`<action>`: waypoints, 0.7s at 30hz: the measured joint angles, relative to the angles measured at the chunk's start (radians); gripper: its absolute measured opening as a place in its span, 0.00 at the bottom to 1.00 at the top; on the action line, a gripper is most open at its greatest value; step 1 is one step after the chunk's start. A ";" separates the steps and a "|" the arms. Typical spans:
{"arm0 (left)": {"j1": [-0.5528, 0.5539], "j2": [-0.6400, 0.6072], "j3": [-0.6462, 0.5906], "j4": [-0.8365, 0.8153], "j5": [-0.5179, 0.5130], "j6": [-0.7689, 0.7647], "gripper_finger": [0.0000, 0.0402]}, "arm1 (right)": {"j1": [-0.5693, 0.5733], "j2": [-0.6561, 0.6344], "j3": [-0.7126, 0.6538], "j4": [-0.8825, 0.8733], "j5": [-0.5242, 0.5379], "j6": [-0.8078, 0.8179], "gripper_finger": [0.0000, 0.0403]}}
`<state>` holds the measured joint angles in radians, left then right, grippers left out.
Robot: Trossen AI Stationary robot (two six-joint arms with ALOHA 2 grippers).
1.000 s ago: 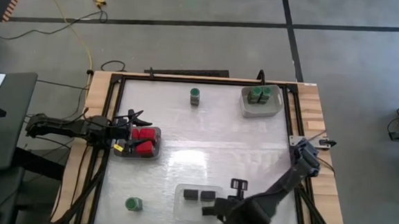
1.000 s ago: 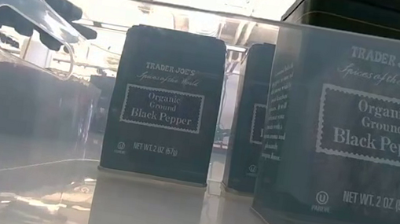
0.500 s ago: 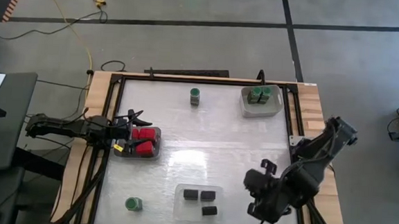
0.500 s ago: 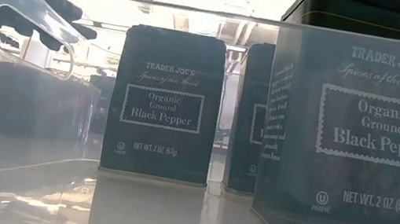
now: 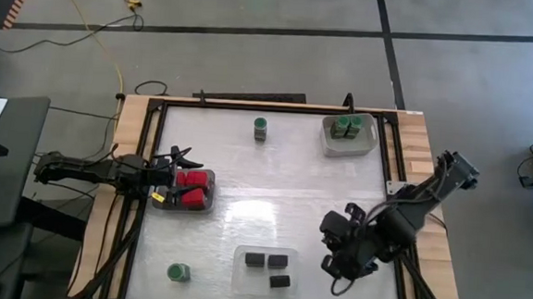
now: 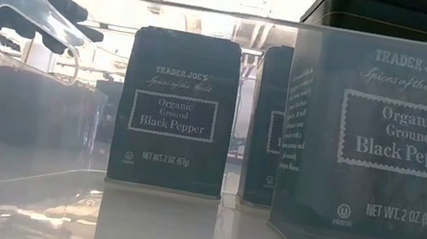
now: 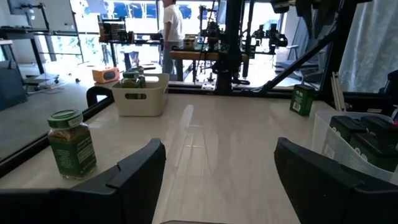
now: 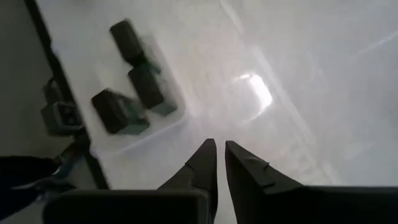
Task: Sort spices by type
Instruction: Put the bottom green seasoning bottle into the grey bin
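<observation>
Only the low view reads the labels: three black pepper boxes [image 6: 175, 110] standing in the clear tray [image 6: 212, 17], which the high view shows as small dark blocks. The right gripper [image 5: 342, 251] hangs empty, its fingers [image 8: 202, 165] nearly together with a thin slit between, the boxes well beyond their tips. A second ago it sat over that tray; now it is up and aside. The left gripper [image 5: 168, 174], fingers spread and holding nothing, stays beside the red containers [image 5: 190, 187], a green-lidded jar [image 7: 71, 143] just outside one finger.
</observation>
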<state>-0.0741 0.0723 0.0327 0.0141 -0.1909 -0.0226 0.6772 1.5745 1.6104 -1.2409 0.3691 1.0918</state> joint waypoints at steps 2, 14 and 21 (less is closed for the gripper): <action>0.000 0.000 0.000 0.000 0.000 0.000 0.72 | -0.019 0.001 0.000 -0.001 0.000 -0.019 0.16; 0.000 0.000 0.000 0.000 0.000 0.000 0.72 | -0.120 -0.003 0.000 -0.020 0.000 -0.019 0.16; 0.000 0.000 0.000 0.016 0.001 0.021 0.72 | -0.134 -0.003 0.000 -0.020 0.000 0.027 0.16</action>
<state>-0.0740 0.0719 0.0326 0.0301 -0.1902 -0.0018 0.5430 1.5715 1.6100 -1.2606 0.3687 1.1187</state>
